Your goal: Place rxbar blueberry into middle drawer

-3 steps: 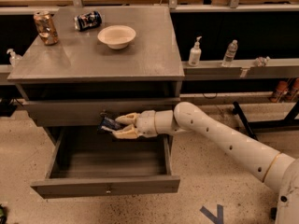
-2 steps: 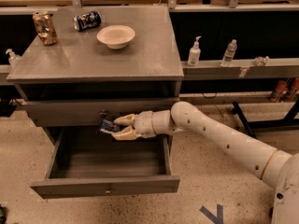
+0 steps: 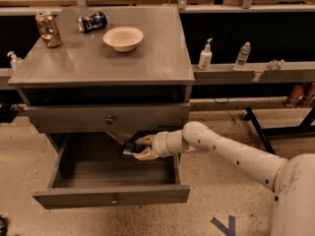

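The middle drawer (image 3: pixel 110 196) is pulled open below the upper knobbed drawer front (image 3: pixel 108 118); its deep grey box shows a pale, pointed piece of something at the back inside. My gripper (image 3: pixel 139 148) reaches from the right over the drawer's right rear part. It is shut on the rxbar blueberry (image 3: pixel 130 148), a small dark bar with pale blue marks, which sticks out to the left between the fingers, held above the drawer floor.
On the cabinet top (image 3: pixel 147 65) stand a white bowl (image 3: pixel 123 37), a brown can (image 3: pixel 48 29) and a blue can lying on its side (image 3: pixel 92 21). Bottles (image 3: pixel 205 55) stand on the ledge at the right. My white arm (image 3: pixel 236 156) crosses from the lower right.
The gripper with the bar has moved slightly down and to the right, deeper over the open drawer. The drawer has stayed open.
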